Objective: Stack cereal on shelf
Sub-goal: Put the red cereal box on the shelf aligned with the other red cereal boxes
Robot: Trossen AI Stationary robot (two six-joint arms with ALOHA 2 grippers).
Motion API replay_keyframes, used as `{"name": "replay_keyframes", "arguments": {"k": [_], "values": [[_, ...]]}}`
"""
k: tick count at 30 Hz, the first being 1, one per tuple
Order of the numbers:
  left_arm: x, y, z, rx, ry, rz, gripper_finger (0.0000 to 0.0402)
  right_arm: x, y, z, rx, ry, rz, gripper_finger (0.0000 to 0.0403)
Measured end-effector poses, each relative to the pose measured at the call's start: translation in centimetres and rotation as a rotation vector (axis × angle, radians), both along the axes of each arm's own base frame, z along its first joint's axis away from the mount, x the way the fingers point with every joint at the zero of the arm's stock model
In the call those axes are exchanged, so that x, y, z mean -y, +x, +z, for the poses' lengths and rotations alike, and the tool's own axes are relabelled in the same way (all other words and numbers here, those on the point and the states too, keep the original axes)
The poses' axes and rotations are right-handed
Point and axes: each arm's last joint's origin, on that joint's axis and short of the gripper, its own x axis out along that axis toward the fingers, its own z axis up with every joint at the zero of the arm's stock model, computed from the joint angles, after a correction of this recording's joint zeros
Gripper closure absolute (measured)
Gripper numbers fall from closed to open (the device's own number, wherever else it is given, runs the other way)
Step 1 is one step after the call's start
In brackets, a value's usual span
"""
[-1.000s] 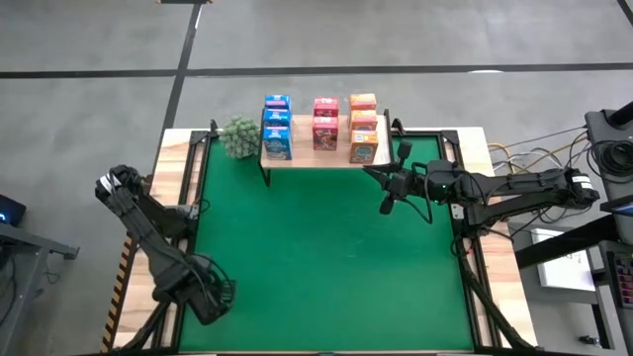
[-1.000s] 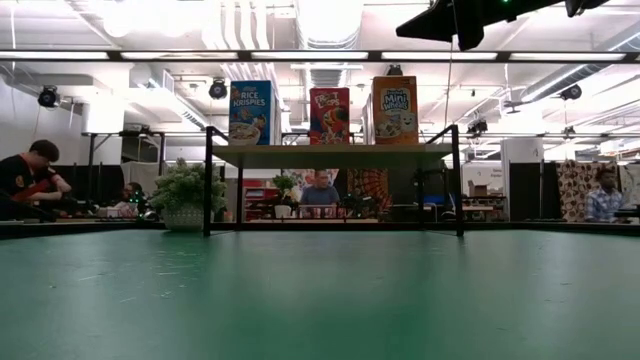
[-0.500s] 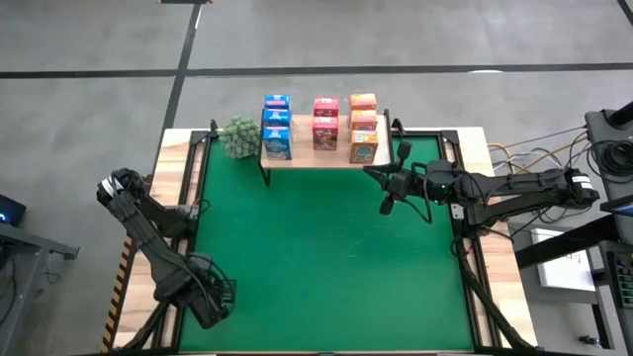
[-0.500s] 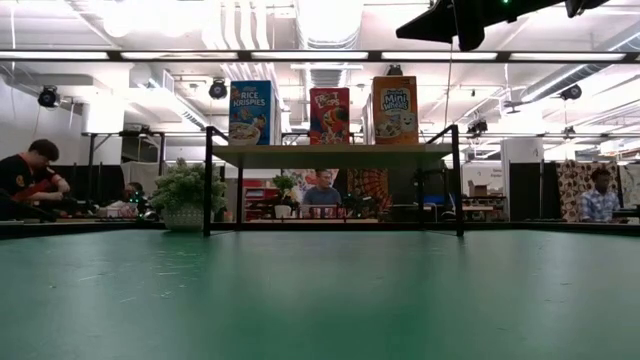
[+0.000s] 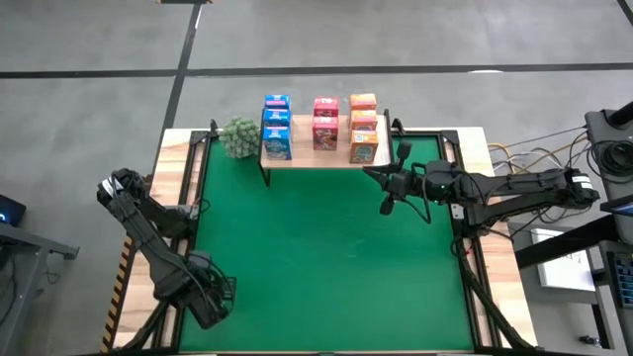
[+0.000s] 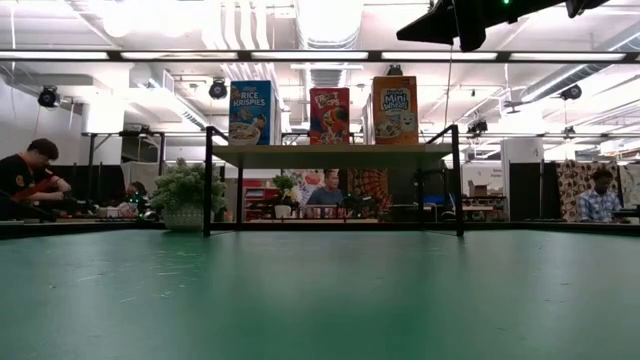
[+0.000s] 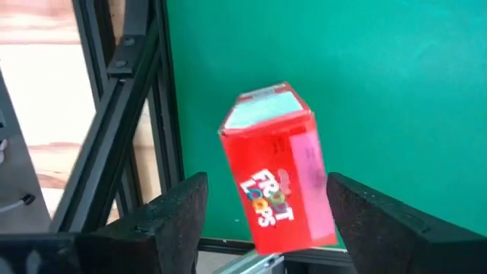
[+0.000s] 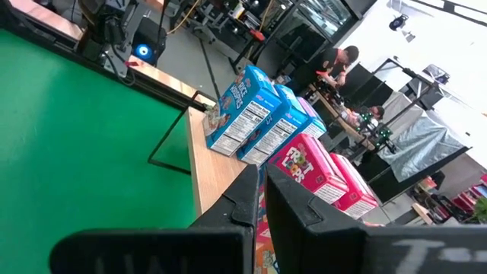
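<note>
The wooden shelf (image 5: 316, 156) stands at the table's far edge on black legs. On it stand three rows of cereal boxes: blue (image 5: 277, 124), pink-red (image 5: 325, 123) and orange (image 5: 363, 129). One more red cereal box (image 7: 278, 171) sits on the green mat by the near-left corner. In the high view my left gripper (image 5: 211, 295) hides it. That gripper (image 7: 266, 228) is open, with a finger on each side of the box. My right gripper (image 5: 387, 194) is shut and raised beside the shelf's right end. It also shows in the low view (image 6: 455, 22). My left gripper comes down from above with its open fingers (image 7: 179, 217) on either side of the red box's long faces (image 7: 236, 175). The box's lower part lies between them. Whether either finger touches the box I cannot tell.
A small green plant (image 5: 238, 136) stands left of the shelf. Black frame rails (image 5: 190, 188) run along the table's left and right sides. The green mat (image 5: 326, 257) lies open between the arms. People sit in the room beyond the table (image 6: 30, 175).
</note>
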Motion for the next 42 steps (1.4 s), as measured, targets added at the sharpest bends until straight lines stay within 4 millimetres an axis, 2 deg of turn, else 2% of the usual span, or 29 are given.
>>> {"name": "replay_keyframes", "arguments": {"k": [9,28,42], "values": [[-0.1,-0.1,0.0,-0.009,0.008,-0.001,0.0148,0.0,0.0,-0.1,-0.005,0.005,0.000,0.0390],[0.1,-0.6,-2.0,-0.019,0.020,-0.027,0.0149,0.0,0.0,-0.1,-0.012,0.004,-0.001,0.0390],[0.1,-0.6,-2.0,-0.014,0.013,-0.049,0.0211,0.0,0.0,-0.2,-0.017,0.012,-0.002,0.0390]]}}
